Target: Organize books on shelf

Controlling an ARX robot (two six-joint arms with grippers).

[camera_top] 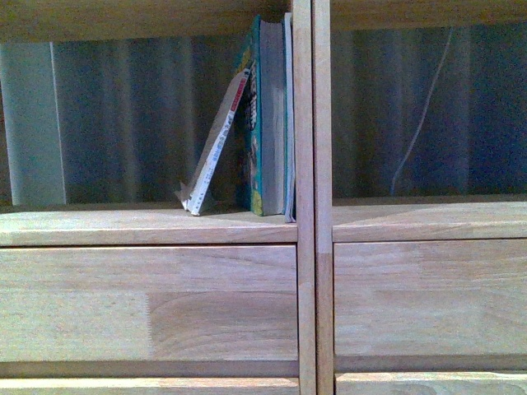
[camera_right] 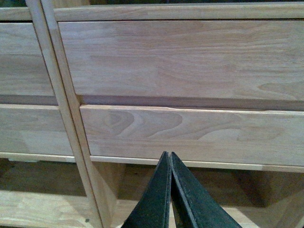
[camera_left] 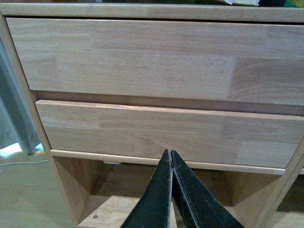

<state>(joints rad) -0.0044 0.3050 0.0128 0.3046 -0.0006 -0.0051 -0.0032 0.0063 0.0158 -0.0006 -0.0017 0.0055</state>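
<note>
Both claws pressed closed; books (camera_top: 268,123) cut off above

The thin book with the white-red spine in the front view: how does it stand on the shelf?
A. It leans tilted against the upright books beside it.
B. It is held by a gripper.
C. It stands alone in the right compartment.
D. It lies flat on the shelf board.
A: the thin book slants, top resting on the upright books, bottom out on the shelf; no gripper touches it.
</note>
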